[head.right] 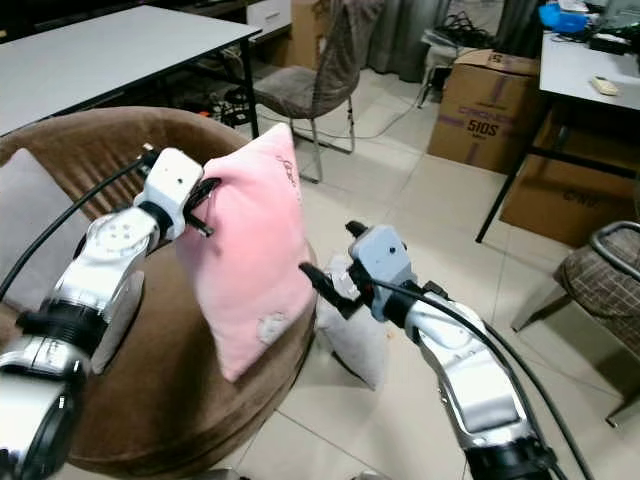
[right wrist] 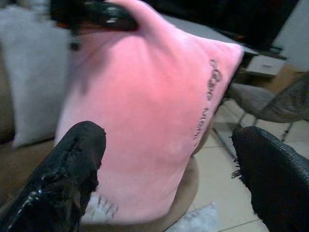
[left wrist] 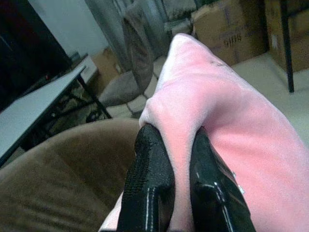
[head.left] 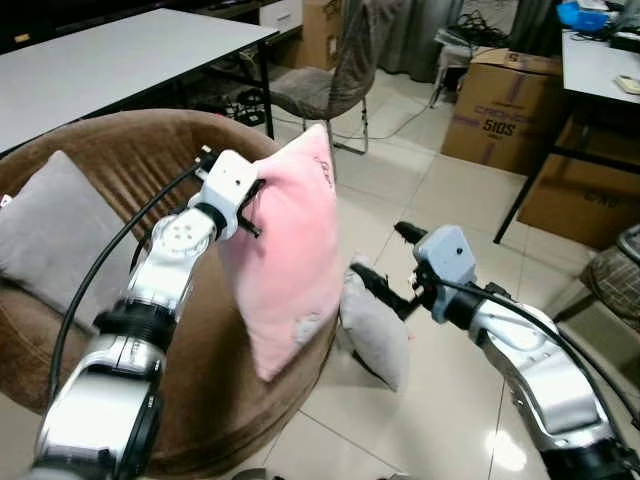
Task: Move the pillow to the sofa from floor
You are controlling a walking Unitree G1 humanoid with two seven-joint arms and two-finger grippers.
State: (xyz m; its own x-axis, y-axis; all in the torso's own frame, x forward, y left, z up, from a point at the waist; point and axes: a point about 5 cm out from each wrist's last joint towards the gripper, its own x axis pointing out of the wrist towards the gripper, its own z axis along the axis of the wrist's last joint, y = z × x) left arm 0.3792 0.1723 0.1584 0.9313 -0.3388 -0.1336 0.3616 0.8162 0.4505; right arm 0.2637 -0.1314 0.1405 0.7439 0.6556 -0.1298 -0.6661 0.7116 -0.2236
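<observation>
A pink pillow [head.left: 295, 250] hangs upright over the rim of the round brown sofa [head.left: 130, 160], its lower corner hanging free above the sofa. My left gripper [head.left: 248, 205] is shut on the pillow's upper left edge; in the left wrist view the black fingers [left wrist: 149, 183] pinch a fold of pink fabric [left wrist: 231, 121]. My right gripper [head.left: 385, 265] stands open just right of the pillow, a little apart from it, with its fingers [right wrist: 72, 159] spread before the pink face [right wrist: 154, 121].
A grey pillow [head.left: 378, 325] leans on the tiled floor against the sofa's right side. Another grey cushion [head.left: 55, 225] sits in the sofa. A chair [head.left: 320, 85], white tables [head.left: 110, 50] and cardboard boxes [head.left: 505, 105] stand behind.
</observation>
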